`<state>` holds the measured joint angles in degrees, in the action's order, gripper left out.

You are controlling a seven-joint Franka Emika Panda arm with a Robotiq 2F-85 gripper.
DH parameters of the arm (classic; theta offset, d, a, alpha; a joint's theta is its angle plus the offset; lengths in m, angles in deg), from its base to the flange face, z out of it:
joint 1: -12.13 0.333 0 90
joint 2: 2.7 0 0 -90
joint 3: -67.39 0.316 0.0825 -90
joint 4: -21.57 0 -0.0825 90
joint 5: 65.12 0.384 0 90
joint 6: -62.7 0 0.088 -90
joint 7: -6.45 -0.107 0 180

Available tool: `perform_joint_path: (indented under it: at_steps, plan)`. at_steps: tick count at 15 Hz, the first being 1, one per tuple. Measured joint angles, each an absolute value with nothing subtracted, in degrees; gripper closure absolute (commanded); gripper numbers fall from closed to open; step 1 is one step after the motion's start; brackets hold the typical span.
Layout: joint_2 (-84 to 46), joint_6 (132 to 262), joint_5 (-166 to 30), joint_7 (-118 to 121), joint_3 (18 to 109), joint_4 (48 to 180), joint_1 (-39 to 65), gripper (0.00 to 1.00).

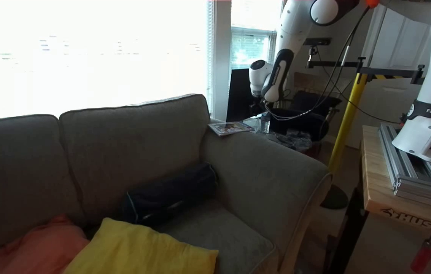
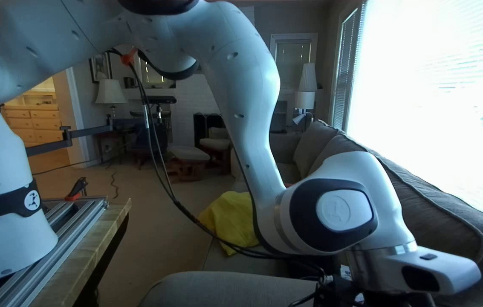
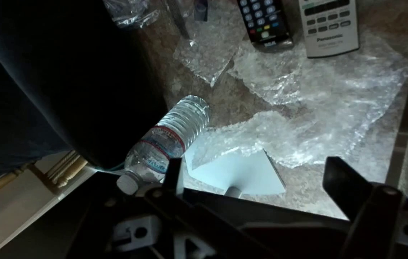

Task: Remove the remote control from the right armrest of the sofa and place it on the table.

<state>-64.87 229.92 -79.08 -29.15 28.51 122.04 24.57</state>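
- While the gripper (image 3: pixel 252 172), spread wide, hangs over the table (image 3: pixel 225 104), a bottle (image 3: pixel 167 140) stands near it.
- A black remote (image 3: pixel 265 23) and a grey remote (image 3: pixel 330 29) lie side by side on the table.

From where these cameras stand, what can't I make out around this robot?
Black remote, grey remote: other ends cut off by the wrist view's top edge.
View through the large window: mostly lost to glare in both exterior views.
Magazine: print too small in an exterior view.
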Motion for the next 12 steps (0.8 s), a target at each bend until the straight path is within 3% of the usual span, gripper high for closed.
perform_joint_path:
  at_steps: [7,12]
  plan:
    - [-48.22,231.68,-74.89,-21.35,29.06,140.14,31.29,0.00]
    - [-32.58,212.10,-72.97,-6.60,31.02,143.00,31.65,0.00]
